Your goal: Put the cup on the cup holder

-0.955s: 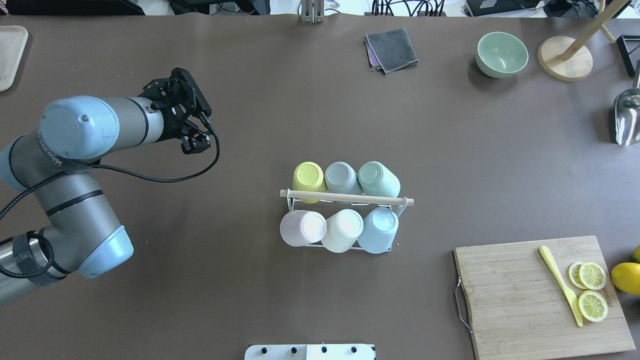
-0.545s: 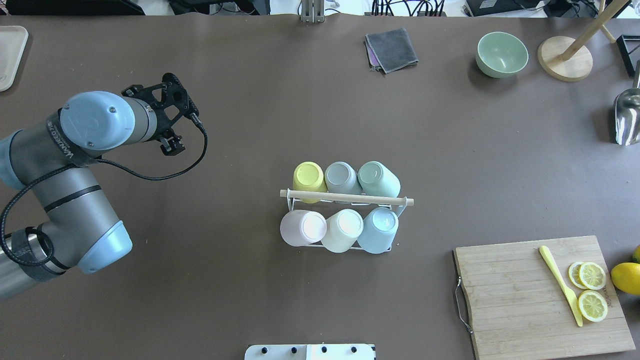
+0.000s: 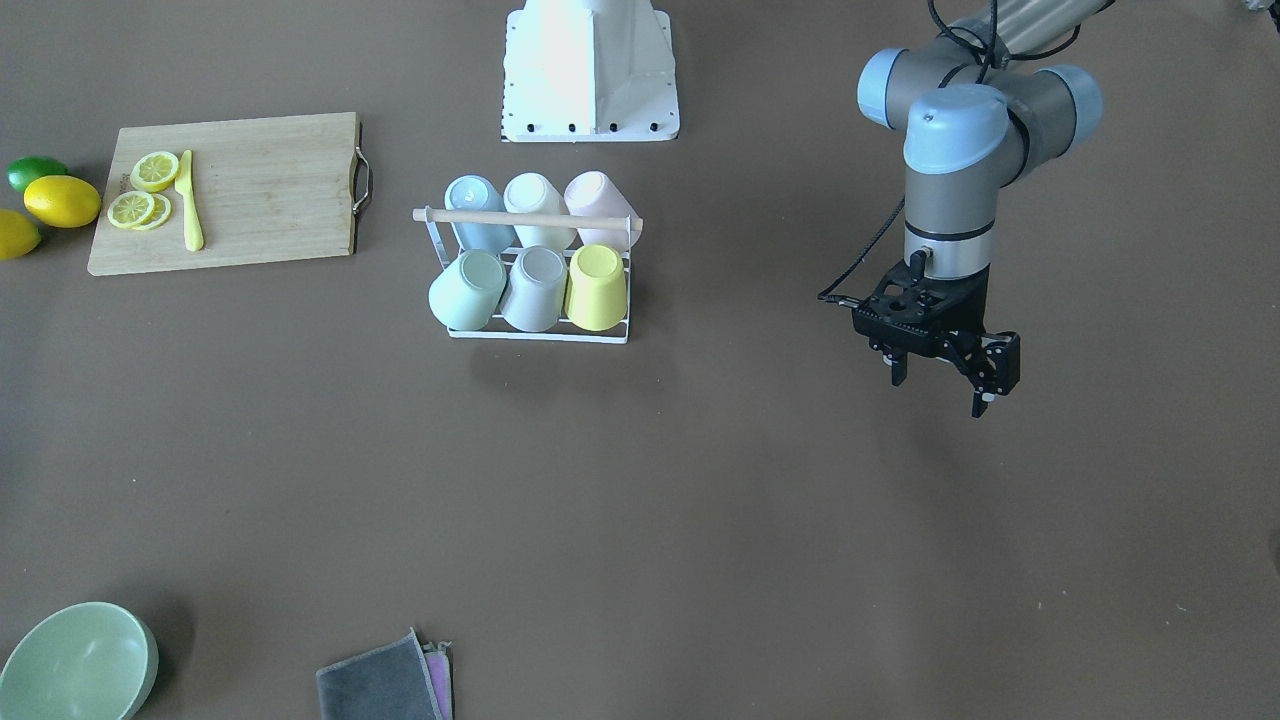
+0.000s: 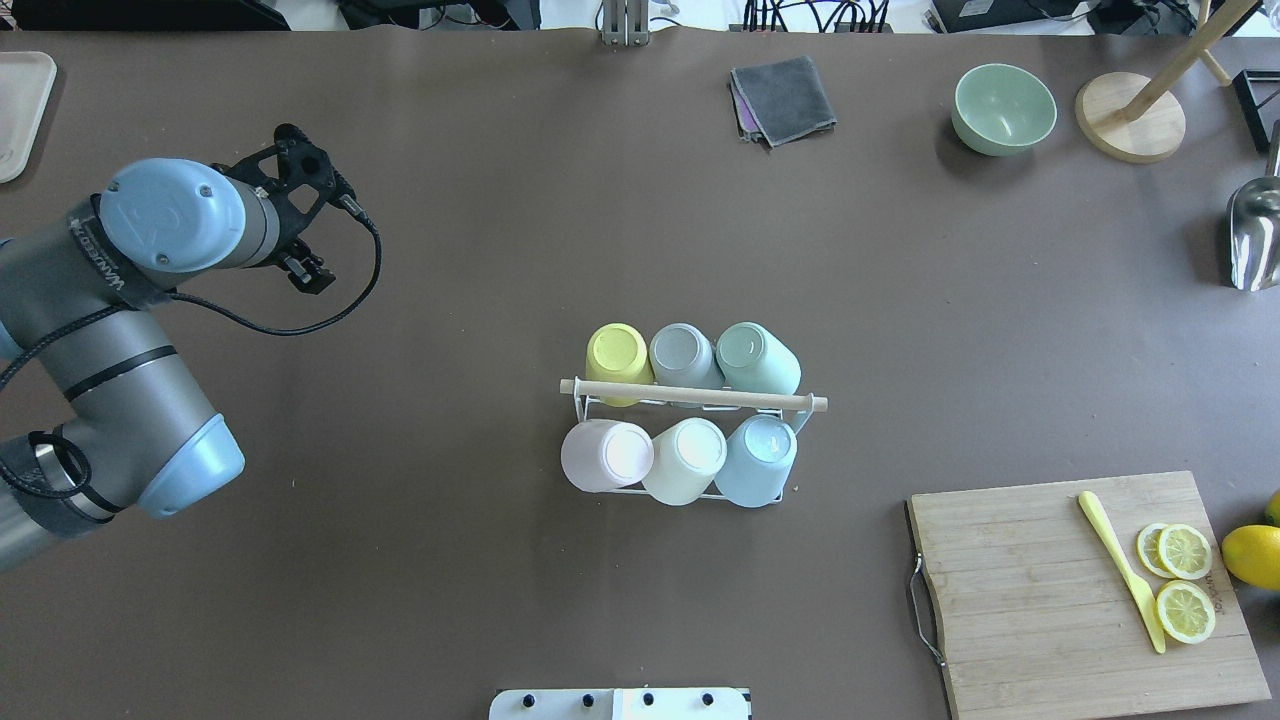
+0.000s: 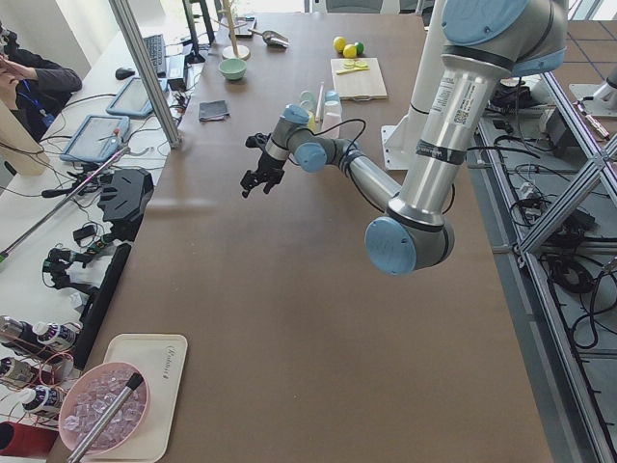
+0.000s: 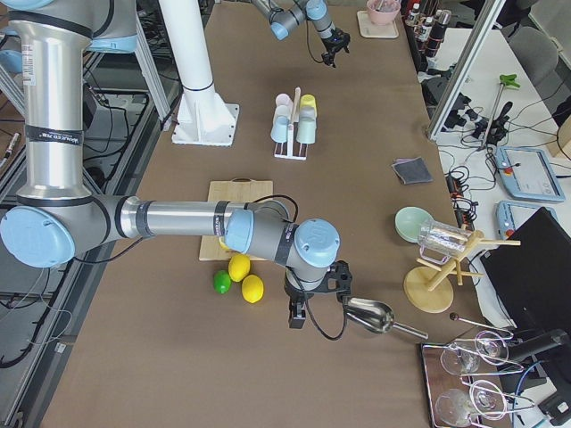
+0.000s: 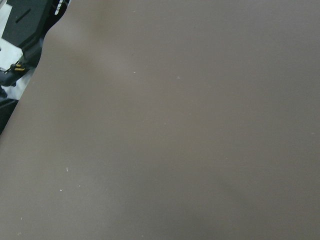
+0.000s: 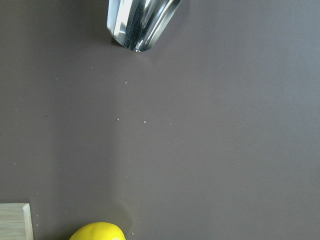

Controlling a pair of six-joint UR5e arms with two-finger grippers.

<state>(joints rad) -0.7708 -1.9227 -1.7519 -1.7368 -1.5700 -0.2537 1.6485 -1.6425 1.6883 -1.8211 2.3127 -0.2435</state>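
White wire cup holder (image 3: pixel 538 338) with wooden rod (image 4: pixel 690 394) carries six pastel cups (image 4: pixel 607 455).

1. We are seeing the left gripper (image 3: pixel 940 393) hanging over the table (image 3: pixel 700 500), with the cup holder (image 3: pixel 540 339) standing well apart from its fingers, toward the table's middle.
2. We are finding six cups (image 3: pixel 534 290) sitting on the holder, three on each side of its rod handle (image 3: pixel 520 215).
3. We are seeing the right gripper (image 6: pixel 297 318) at the table's other end, a scoop (image 6: pixel 368 316) lying just beside its fingers and whole fruits (image 6: pixel 241 276) near their other side.
4. We are noting the cutting board (image 3: pixel 250 200) lying between the fruits and the holder, carrying fruit slices (image 3: pixel 140 195) and a knife (image 3: pixel 188 215).
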